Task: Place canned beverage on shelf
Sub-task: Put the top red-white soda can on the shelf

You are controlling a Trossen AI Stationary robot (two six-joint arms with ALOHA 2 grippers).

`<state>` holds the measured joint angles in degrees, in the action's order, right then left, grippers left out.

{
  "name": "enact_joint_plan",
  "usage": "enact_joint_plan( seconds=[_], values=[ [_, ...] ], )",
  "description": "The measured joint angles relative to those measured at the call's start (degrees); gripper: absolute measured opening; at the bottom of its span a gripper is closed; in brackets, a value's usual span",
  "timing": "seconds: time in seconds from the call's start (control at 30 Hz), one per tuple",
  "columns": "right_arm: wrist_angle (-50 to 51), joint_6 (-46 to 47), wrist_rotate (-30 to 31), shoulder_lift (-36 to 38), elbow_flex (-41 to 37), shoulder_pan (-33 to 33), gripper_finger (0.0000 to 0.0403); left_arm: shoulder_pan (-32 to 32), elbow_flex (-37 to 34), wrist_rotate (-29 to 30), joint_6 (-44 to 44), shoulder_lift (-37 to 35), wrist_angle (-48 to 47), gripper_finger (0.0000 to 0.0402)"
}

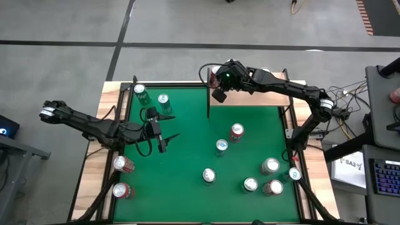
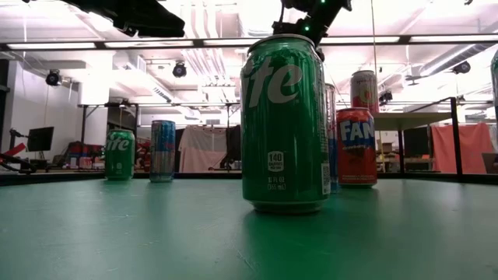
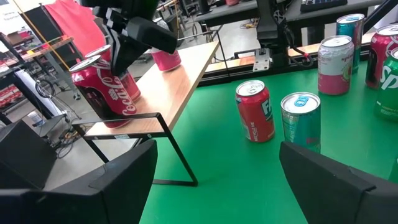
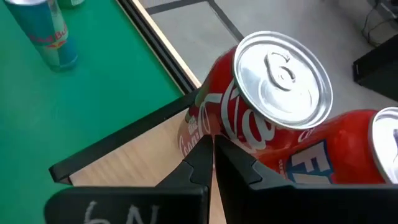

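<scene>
A red Coca-Cola can (image 4: 261, 118) stands upright on the light-wood shelf (image 3: 180, 74), near the corner of the board closest to the table's middle. A second red can (image 4: 348, 149) stands beside it on the board. My right gripper (image 4: 212, 152) is shut and reaches down over the shelf's corner, with its fingertips at the side of the Coca-Cola can (image 3: 102, 90). My left gripper (image 1: 167, 128) hangs open over the left half of the green table, pointing at the shelf with nothing between its fingers. My right gripper's shut fingertips (image 4: 205, 146) lie right at the Coca-Cola can's side wall (image 4: 217, 124), slanting down from above. I cannot tell whether they touch it. The can stands on its base on the shelf board.
Several cans stand on the green table: a red Fanta (image 3: 255, 112), a teal one (image 3: 301, 118), and more near the right front (image 1: 270, 165). A green Sprite can (image 2: 284, 124) stands close to the low camera. Two cans (image 1: 140, 94) are at the far left.
</scene>
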<state>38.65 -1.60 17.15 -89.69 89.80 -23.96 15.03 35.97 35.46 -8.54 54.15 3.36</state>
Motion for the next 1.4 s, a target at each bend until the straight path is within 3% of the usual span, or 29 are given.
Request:
enact_joint_plan(
  seconds=[0.67,1.0,1.4],
  values=[
    [-4.4,-2.1,0.0,-0.1,0.0,-1.1,0.0009,0.0,0.0,0.0,0.0,0.0,0.0,0.0322],
    [0.5,-0.5,-0.4,0.1,0.0,-1.2,0.0009,0.0,0.0,0.0,0.0,0.0,-0.1,0.0322],
    [-1.9,-2.1,0.9,-0.2,0.0,-2.4,0.0009,0.0,0.0,0.0,0.0,0.0,-0.1,0.0322]
  ],
)
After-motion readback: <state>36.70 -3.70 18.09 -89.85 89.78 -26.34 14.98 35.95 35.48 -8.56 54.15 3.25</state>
